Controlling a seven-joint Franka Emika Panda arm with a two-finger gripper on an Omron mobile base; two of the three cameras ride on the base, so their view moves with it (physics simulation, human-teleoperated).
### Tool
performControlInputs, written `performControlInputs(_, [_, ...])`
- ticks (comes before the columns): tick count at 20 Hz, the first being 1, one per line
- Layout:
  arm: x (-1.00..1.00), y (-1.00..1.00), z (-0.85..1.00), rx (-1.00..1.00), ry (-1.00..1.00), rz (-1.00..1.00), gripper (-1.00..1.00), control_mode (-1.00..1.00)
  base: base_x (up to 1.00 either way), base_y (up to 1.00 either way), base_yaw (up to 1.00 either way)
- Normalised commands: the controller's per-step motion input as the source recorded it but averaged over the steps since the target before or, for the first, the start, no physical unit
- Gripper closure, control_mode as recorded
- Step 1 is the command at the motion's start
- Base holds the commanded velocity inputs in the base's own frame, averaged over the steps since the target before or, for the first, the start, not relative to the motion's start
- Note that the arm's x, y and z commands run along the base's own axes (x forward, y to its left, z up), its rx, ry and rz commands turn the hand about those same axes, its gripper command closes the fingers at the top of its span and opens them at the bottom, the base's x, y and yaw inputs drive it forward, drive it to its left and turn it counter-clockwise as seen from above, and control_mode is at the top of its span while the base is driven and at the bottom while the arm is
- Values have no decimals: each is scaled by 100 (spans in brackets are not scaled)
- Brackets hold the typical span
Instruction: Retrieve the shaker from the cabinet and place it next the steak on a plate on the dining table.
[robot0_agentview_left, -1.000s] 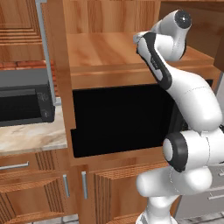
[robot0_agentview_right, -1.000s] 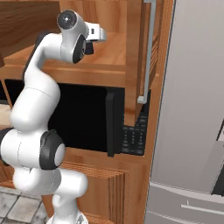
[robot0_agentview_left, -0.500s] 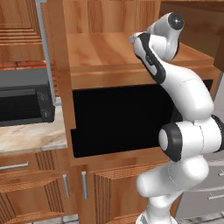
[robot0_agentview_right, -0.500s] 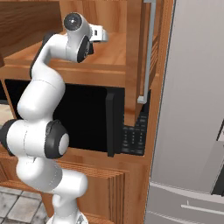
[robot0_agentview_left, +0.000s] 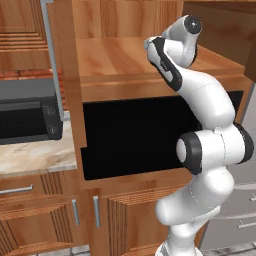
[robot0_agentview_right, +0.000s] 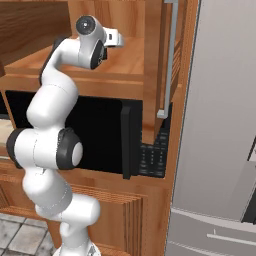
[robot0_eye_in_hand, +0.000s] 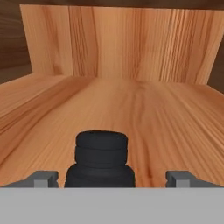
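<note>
**Hand at the shaker, grasp not yet made**

You see the arm reaching up into the open cabinet, above the dark microwave. In the hand view the hand sits low over the shelf with its two fingertips set wide apart, one on each side of the shaker. The shaker stands upright on the shelf, between the tips and close to the camera; a clear gap shows on both sides, so nothing is clamped. The tips look level with its lower body, though the grey band hides the base.

Judge the task as early. The reach into the cabinet is done and the hand is lined up; closing on the shaker, lifting it out, carrying it to the dining table and setting it beside the steak on the plate all remain.

Contents: the cabinet holds the shaker alone on the shelf boards you can see; its back wall and sides are bare wood. In the right base view the cabinet door stands open beside the fridge. A toaster oven rests on the tabletop to the left.
</note>
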Motion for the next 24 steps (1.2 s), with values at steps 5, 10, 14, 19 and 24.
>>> performControlInputs(5, [4,1,-4,1,0,0,100,-100,0,0,0])
performControlInputs(10, [-8,0,-6,4,0,0,100,-100,0,0,0])
performControlInputs(14, [-46,0,-3,8,-2,0,100,-100,0,0,0])
performControlInputs(19, [-100,-2,-1,8,-39,0,100,-100,0,0,0])
performControlInputs(24, [-100,7,0,0,-64,0,100,-100,0,0,0])
